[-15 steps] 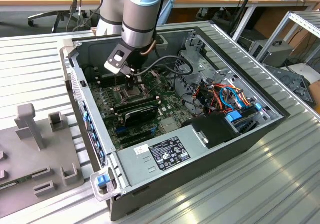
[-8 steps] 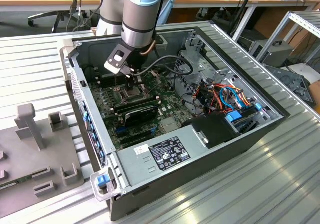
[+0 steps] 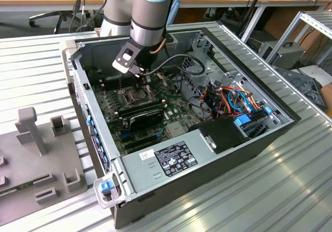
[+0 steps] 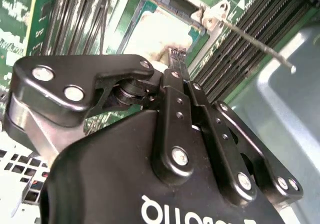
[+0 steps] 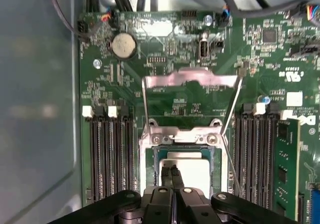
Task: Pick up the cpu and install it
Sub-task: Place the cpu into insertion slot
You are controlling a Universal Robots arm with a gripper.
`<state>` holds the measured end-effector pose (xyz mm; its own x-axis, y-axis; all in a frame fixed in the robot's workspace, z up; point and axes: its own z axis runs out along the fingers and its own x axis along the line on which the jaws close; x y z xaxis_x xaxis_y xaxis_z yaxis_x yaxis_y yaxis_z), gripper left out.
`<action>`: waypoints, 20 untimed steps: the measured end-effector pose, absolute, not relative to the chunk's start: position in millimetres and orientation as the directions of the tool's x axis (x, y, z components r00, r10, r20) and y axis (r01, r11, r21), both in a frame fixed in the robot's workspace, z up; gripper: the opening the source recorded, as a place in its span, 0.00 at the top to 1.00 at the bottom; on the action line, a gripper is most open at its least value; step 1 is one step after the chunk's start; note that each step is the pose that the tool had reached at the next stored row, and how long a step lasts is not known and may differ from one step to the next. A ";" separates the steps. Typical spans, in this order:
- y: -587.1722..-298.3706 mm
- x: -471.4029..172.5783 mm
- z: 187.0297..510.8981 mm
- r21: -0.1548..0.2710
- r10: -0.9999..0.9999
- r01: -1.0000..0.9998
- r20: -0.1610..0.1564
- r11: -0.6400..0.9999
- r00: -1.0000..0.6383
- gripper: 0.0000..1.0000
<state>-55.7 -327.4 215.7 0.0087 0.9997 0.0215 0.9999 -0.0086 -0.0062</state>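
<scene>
The cpu (image 5: 197, 171) is seen lying flat in the open socket (image 5: 156, 159), whose hinged metal frame (image 5: 190, 74) is swung up, directly beneath the claw (image 5: 172, 173), whose fingers are closed against each other, gripping nothing, and pointed down at the chip's pale face.

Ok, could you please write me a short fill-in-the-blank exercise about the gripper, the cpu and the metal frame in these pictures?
1. The motherboard is ____ in colour.
2. The pale cpu lies flat inside the ____.
3. The hinged metal frame beyond it stands ____.
4. The gripper, over the cpu, has its fingers pressed ____.
Missing words: green; socket; open; together.
</scene>
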 end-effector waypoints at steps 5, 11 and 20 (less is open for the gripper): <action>-327.4 -46.3 227.4 -0.006 1.000 1.000 0.021 -0.008 0.009 0.89; -327.7 -40.3 243.9 -0.007 1.000 1.000 0.021 -0.009 0.009 0.89; -343.3 -37.7 247.3 -0.011 1.000 1.000 0.021 -0.009 0.009 0.89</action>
